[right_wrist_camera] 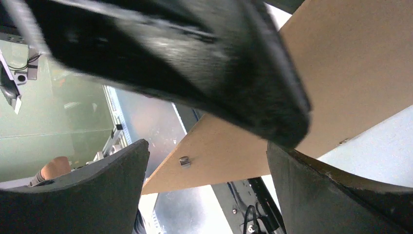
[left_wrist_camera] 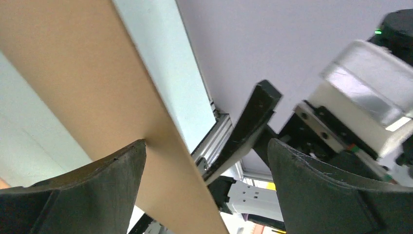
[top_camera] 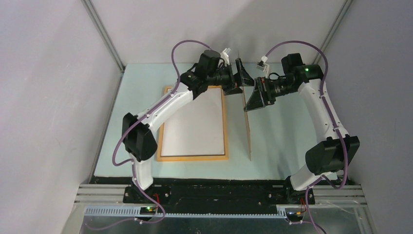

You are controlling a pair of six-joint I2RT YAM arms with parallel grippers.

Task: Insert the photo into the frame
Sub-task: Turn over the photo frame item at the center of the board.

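The light-orange frame [top_camera: 192,158] lies flat left of centre. A plain white sheet [top_camera: 195,126] fills it; no printed picture side of the photo shows. A brown backing board [top_camera: 248,131] stands on its edge just right of the frame. My left gripper [top_camera: 242,78] is open at the board's far end, its jaws straddling the board [left_wrist_camera: 73,73], which touches one finger [left_wrist_camera: 112,175]. My right gripper [top_camera: 254,95] is open on the board's right side. In the right wrist view, a corner of the board [right_wrist_camera: 341,73] shows between the fingers [right_wrist_camera: 97,185].
The pale mat [top_camera: 282,146] ends at a black rail [top_camera: 219,187] in front of the arm bases. Grey walls close in at the back and both sides. A small metal turn clip [right_wrist_camera: 184,162] sits on the board's face. The left gripper's finger [right_wrist_camera: 195,58] crosses the right wrist view.
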